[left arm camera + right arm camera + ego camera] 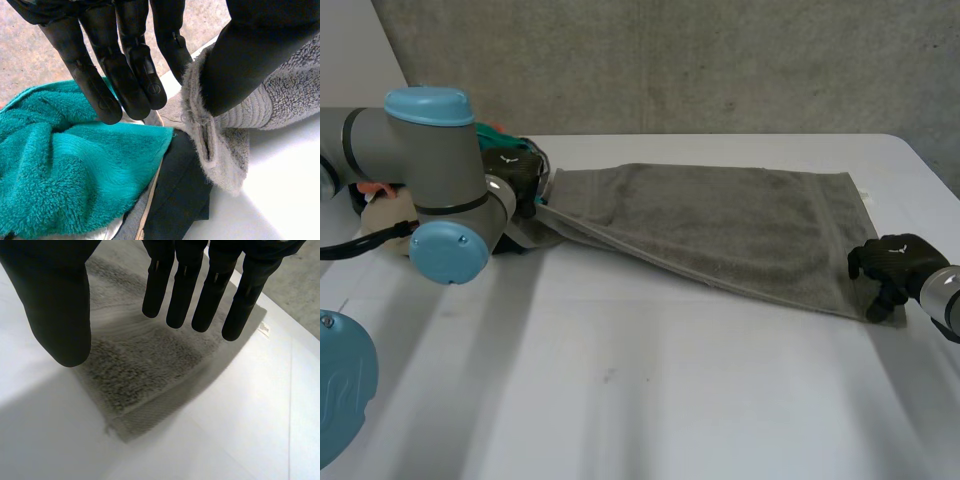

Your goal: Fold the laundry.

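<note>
The right hand (895,262) (185,280) hovers over the near right corner of the long grey terry towel (720,225) (135,375) (220,150), which lies spread on the white table (620,400); its fingers are straight and apart from the thumb. At this towel's left corner (a little lifted) the left hand (515,175) (125,65) pinches the edge between thumb and fingers. Just beyond that corner lies a crumpled teal terry towel (65,165) (500,135).

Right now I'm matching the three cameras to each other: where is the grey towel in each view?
Head view: grey towel spread across the white table, from the left hand to the right hand.
Left wrist view: its edge pinched between that hand's thumb and fingers, beside the teal towel.
Right wrist view: its corner under the open right hand's fingertips.
Shared landmark: the white table.
</note>
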